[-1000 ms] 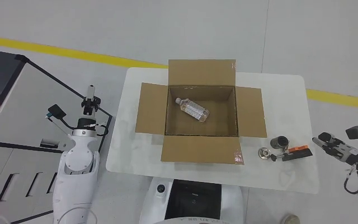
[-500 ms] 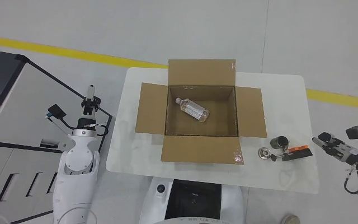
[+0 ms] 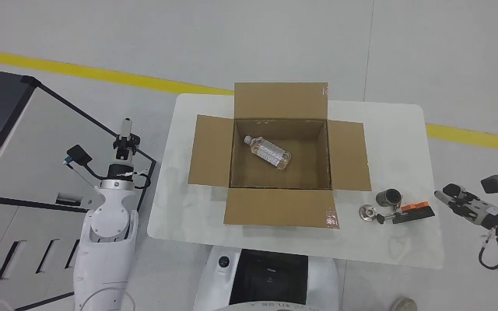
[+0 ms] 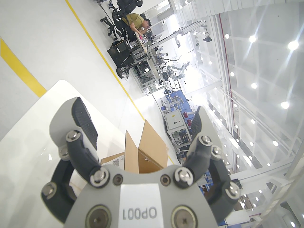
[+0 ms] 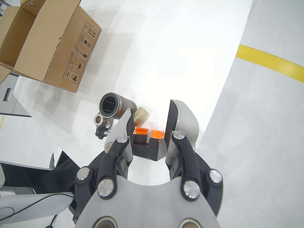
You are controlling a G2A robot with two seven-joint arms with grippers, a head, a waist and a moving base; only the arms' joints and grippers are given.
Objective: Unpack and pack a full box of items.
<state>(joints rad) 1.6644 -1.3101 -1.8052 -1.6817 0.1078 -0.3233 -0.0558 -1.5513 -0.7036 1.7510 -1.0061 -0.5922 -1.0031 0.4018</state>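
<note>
One box [image 3: 280, 101], one bottle [image 3: 268, 152] inside; one bearing [image 3: 388, 198] outside.

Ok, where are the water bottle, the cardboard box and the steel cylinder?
water bottle [image 3: 268, 152], top view, middle of its clear body.
cardboard box [image 3: 280, 207], top view, its near flap.
steel cylinder [image 5: 124, 105], right wrist view, its shiny side.

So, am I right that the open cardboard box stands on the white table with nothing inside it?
Not quite: the top view shows a clear plastic bottle lying inside the open cardboard box, which does stand on the white table.
</note>
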